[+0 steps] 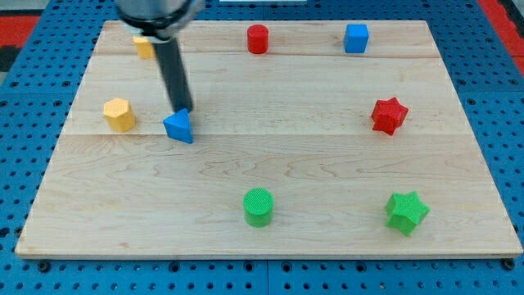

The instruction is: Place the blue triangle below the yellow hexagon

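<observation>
The tabletop (270, 164) is a big pale wood board. It fills most of the view, and blue pegboard (33, 98) shows all around it.

My arm has no gripper, only a dark rod (173, 78), and it holds nothing. The rod comes down from the view's top left. My tip (178, 111) sits right at the top edge of the blue triangle (178, 127), touching it or very nearly.

The blue triangle lies in the left part of the board, about halfway down. The yellow hexagon (119, 114) is just to its left, with a small gap between them. So the triangle is beside the hexagon. Under both of them the wood is bare all the way to the bottom edge.

A yellow block (144, 47) sits near the top edge, partly hidden behind the rod, so I cannot tell its shape. The red cylinder (258, 38) and blue cube (356, 38) are also close to the top edge. The red star (389, 115) is near the right edge. The green cylinder (259, 206) and green star (406, 212) are near the bottom edge, well apart from the triangle.
</observation>
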Controlling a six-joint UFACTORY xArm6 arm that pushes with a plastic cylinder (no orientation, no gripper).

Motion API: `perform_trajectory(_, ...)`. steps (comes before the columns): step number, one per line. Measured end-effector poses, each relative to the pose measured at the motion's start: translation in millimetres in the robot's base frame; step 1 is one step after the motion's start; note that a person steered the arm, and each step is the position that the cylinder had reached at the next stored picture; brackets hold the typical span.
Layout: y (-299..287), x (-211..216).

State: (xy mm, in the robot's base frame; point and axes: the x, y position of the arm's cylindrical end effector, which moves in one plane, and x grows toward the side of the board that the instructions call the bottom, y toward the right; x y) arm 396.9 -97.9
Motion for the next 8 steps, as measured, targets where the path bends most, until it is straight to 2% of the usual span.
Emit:
perform_trajectory(1,8.8,42.6)
perform_trajectory(2,-37.5,75.5)
perform_trajectory(3,9.0,73.3)
perform_trajectory(4,13.9,33.1)
perform_trajectory(5,-51.1,23.8)
perform_trajectory(6,-81.0,75.4)
perform_trajectory(7,-84.1,113.5)
perform_trajectory(8,-84.1,137.0)
